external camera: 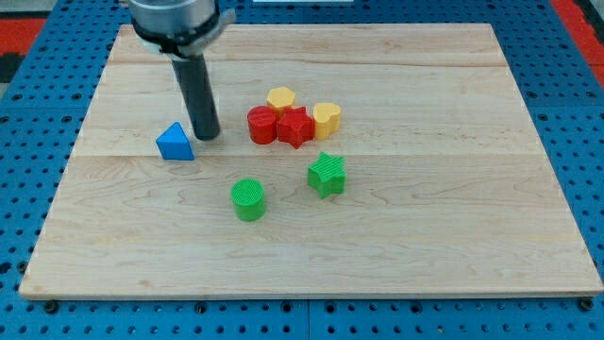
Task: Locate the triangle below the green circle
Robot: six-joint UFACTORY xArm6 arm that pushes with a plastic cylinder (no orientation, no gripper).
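Note:
A blue triangle (176, 143) lies left of the board's middle. My tip (207, 135) stands just right of it, very close to its right edge; I cannot tell if they touch. A green circle (249, 199) sits lower, right of the triangle. A green star (327, 174) lies right of the circle.
A tight cluster sits above the green blocks: a red cylinder (261, 125), a red star (295, 127), a yellow hexagon (281, 98) and a yellow heart-like block (327, 118). The wooden board (453, 227) rests on a blue pegboard surface (576, 142).

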